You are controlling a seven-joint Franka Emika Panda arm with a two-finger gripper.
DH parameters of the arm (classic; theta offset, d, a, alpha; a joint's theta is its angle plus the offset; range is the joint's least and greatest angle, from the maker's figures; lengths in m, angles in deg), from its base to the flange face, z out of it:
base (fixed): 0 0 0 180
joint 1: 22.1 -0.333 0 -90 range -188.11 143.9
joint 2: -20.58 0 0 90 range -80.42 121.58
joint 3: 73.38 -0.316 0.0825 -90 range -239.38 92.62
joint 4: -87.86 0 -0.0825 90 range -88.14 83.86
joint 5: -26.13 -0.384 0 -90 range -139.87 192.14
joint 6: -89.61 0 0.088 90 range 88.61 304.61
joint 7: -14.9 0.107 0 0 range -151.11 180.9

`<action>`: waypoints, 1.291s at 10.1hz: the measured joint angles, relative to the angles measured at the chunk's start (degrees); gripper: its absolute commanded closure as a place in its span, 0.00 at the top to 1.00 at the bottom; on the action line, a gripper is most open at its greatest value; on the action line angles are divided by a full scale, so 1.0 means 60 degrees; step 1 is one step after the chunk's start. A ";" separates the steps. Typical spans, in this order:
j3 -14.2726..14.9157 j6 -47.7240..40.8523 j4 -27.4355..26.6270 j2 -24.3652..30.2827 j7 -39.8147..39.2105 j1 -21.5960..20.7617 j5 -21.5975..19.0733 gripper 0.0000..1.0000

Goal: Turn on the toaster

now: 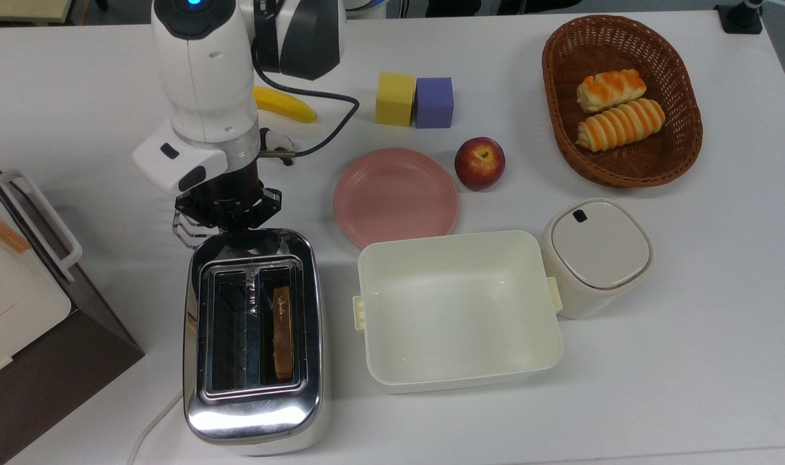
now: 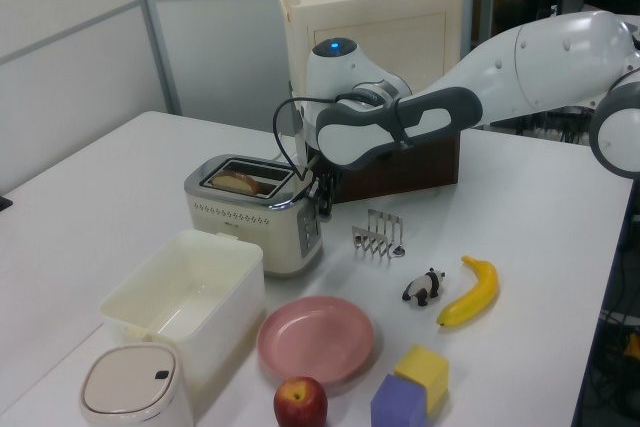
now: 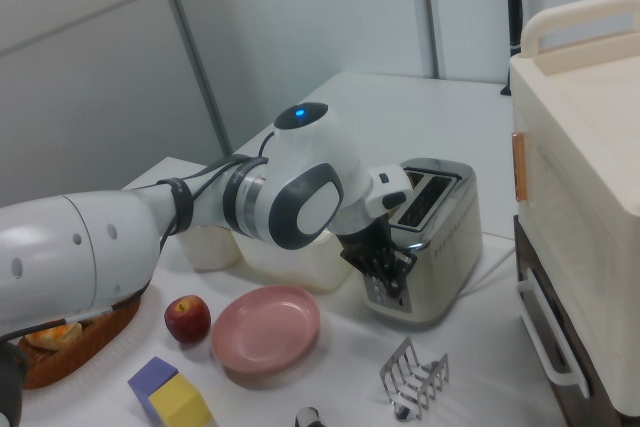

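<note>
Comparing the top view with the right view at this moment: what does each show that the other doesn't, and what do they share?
Top view alone: the slice of bread sunk in one toaster slot, the yellow banana and the lid of the cream canister. Right view alone: the toaster's end panel, where the gripper sits, and the grey partition walls behind the table. Both: the shiny chrome two-slot toaster, the round pink plate, the red apple and the small wire toast rack.
</note>
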 measured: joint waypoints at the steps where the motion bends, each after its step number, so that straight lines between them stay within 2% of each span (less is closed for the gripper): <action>1: -0.0006 0.0073 -0.0003 -0.0111 -0.0004 -0.0003 0.0067 0.00; 13: -0.0027 0.0188 0.0008 -0.0406 -0.0008 -0.0039 0.0385 0.00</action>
